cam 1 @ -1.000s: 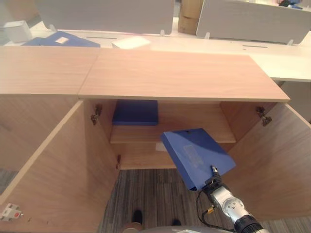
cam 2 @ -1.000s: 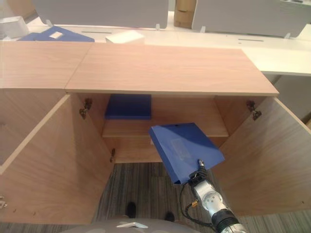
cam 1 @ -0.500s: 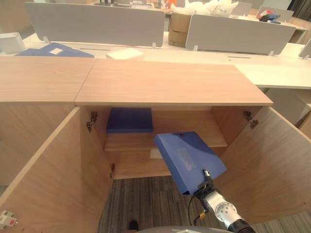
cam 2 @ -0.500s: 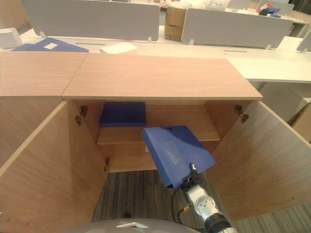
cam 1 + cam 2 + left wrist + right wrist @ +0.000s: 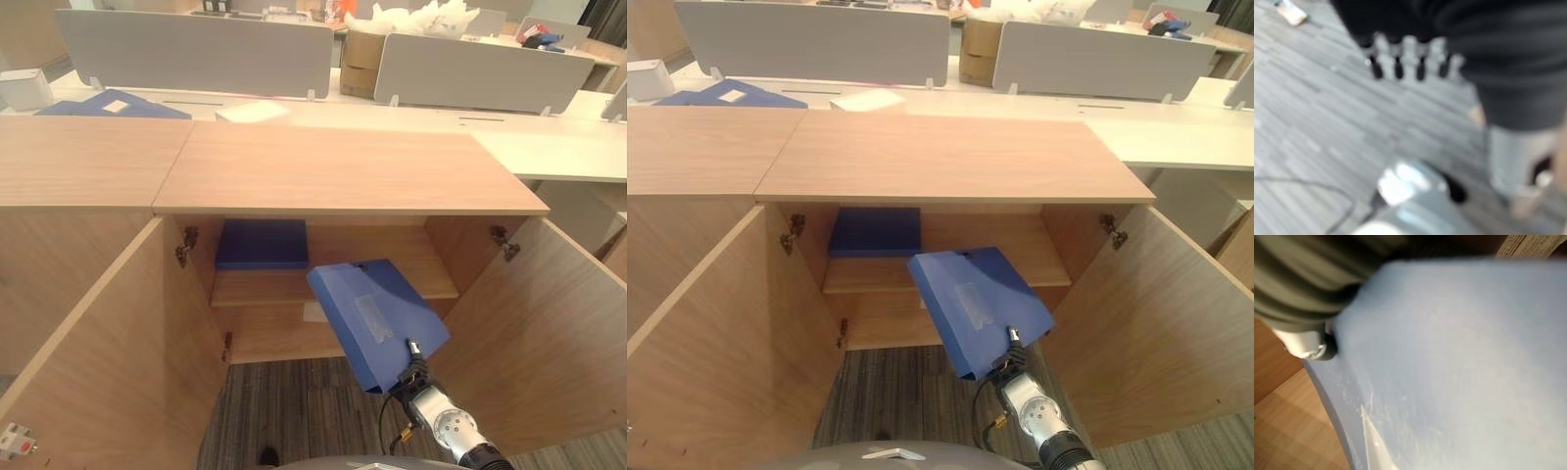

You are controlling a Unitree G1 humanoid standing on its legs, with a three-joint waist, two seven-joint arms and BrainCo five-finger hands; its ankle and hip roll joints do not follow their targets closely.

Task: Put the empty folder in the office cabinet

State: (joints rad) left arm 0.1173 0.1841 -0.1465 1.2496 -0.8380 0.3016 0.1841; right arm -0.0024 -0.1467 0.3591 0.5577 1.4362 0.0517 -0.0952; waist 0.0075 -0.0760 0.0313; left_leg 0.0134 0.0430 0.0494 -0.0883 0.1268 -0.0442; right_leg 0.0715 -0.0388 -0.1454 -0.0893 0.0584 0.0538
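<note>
We see the folder (image 5: 377, 318) tilted before the open cabinet (image 5: 343, 171); another folder (image 5: 262, 244) lies on the shelf (image 5: 431, 274) at 11 o'clock. Right hand (image 5: 1312, 345) sits under it, gripping it; left hand (image 5: 1410, 58) hangs with straight fingers.

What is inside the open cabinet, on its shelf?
On the shelf of the cabinet one blue folder lies flat at the back left. The blue folder held in front covers part of the shelf and the space under it.

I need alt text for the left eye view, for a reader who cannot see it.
A blue folder, held from below by the robot's right arm, hangs tilted before an open wooden cabinet. Another blue folder lies flat on the cabinet's shelf, at its left.
</note>
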